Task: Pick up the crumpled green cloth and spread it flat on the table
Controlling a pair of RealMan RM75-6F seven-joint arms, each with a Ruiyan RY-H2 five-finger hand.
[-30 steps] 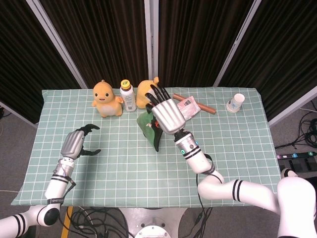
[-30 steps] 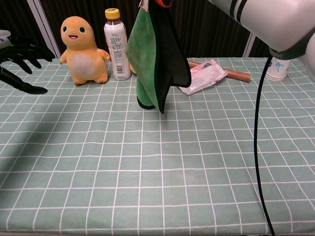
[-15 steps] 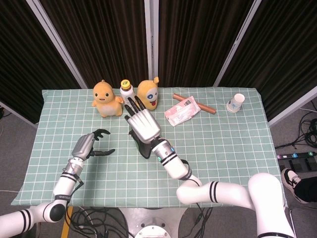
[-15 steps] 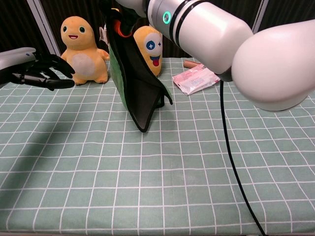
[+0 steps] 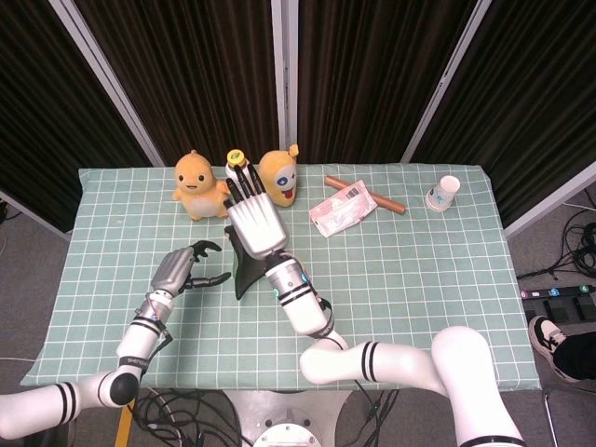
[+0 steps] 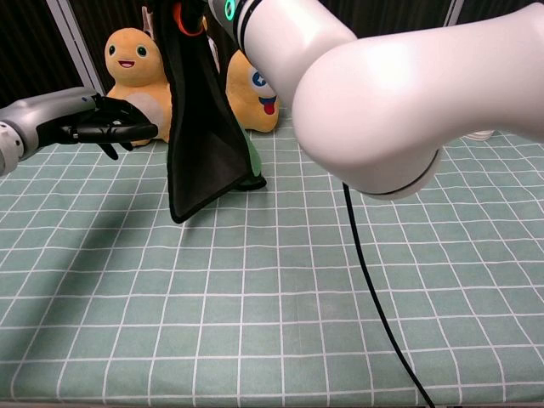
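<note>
While the right hand (image 5: 255, 222) is holding the green cloth (image 6: 201, 144) up by its top edge, the fabric is hanging in a long fold with its lowest corner just reaching the tabletop (image 5: 419, 270), and the grip looks slight: if the cloth is slipping through, it may be dropping back into a heap instead of opening out. The left hand (image 5: 177, 270) is hovering just beside the hanging fold with its fingers (image 6: 127, 129) apart and holding nothing; reaching in badly, it could be pinching both layers together rather than a single free corner. Close behind the cloth, the orange plush (image 5: 199, 185), the bottle (image 5: 235, 160) and the yellow plush (image 5: 280, 177) are standing where a swinging hem could be knocking them over.

From above, the head camera is showing the back of the right hand and hiding most of the cloth. Lower down, the chest camera is showing the dark hanging side, a sliver of green at the lower edge, and the left fingers pointing toward it, though the right hand's grasp is lying at the frame's top edge.
</note>
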